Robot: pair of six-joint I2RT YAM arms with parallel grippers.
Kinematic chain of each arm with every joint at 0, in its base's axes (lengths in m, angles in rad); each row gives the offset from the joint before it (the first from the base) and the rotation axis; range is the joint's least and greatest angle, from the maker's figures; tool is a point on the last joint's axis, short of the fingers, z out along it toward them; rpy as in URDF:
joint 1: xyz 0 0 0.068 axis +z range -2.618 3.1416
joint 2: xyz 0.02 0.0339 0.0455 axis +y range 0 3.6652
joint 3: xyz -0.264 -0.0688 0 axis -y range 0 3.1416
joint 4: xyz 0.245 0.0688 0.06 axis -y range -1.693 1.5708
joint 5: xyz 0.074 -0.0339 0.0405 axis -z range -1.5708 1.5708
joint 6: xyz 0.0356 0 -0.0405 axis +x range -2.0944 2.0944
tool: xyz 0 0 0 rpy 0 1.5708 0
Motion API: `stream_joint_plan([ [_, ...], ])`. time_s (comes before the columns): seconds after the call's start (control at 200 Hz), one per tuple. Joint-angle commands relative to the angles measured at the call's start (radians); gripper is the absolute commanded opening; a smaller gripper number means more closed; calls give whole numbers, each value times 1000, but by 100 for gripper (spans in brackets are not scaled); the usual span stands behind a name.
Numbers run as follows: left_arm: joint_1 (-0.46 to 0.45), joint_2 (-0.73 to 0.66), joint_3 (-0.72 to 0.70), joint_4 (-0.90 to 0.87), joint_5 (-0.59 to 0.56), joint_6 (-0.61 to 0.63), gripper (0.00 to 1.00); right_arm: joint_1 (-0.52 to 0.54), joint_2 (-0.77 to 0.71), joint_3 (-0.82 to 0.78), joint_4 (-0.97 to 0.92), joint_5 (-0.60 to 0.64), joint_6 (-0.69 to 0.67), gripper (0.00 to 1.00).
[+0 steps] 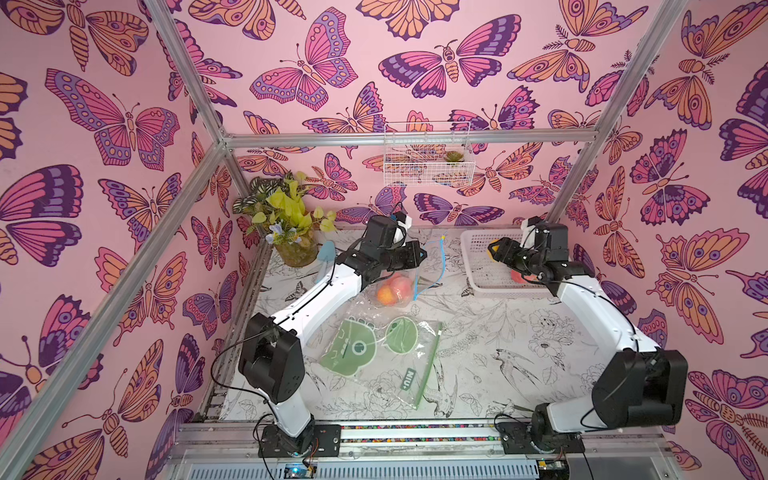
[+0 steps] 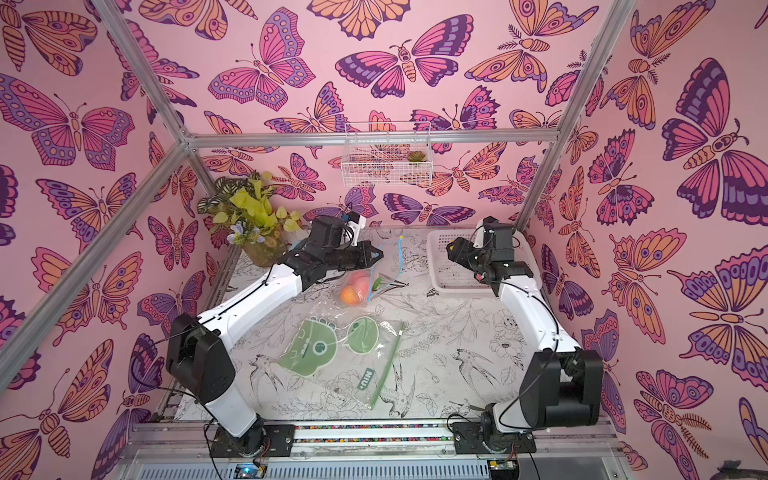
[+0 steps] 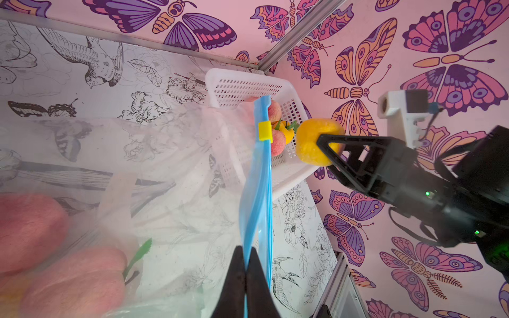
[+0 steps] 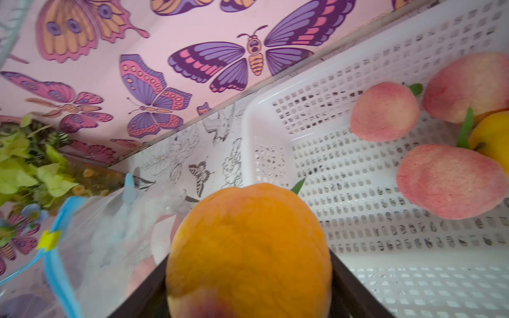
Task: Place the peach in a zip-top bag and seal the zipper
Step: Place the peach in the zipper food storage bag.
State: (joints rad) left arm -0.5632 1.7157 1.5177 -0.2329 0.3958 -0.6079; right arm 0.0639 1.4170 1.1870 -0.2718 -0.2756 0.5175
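1. The table (image 1: 519, 374) carries a white basket (image 1: 490, 266) at its far right corner, with other peaches (image 4: 449, 181) inside.
2. A spare bag (image 1: 382, 357) with green print lies flat near the front, and no gripper touches it.
3. The zip-top bag (image 3: 170, 170) hangs from the left gripper (image 3: 246, 256), which is pinched tight on the blue zipper strip (image 3: 259, 176). Pink peaches (image 1: 392, 289) already sit inside.
4. The right gripper (image 1: 498, 250) holds an orange peach (image 4: 248, 242) between wide jaws. It is above the basket's edge and not yet at the bag.
5. The step in hand seems to be the carry toward the bag. The next move calls for an open mouth and a lowering of the peach between the strips. After that the yellow slider (image 3: 265, 131) must run along the zipper.
6. The label (image 1: 408, 379) on the spare bag reads "NIU+". No other writing is readable.
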Motion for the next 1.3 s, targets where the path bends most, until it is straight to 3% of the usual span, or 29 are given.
stream_joint_plan([
  [0.0,-1,-20,-15,-5,-8,8,0,46,-56,-29,47,-89,25,73],
  [0.255,-1,-22,-8,-5,-2,2,0,164,-90,-27,110,-203,27,73],
  [0.746,-7,-23,6,-4,-2,-2,0,340,-4,16,172,-223,30,72],
  [0.966,-7,-28,6,-5,1,-1,0,364,38,23,128,-163,27,72],
  [1.297,-12,-26,10,-4,10,0,0,413,74,83,-75,110,-16,72],
])
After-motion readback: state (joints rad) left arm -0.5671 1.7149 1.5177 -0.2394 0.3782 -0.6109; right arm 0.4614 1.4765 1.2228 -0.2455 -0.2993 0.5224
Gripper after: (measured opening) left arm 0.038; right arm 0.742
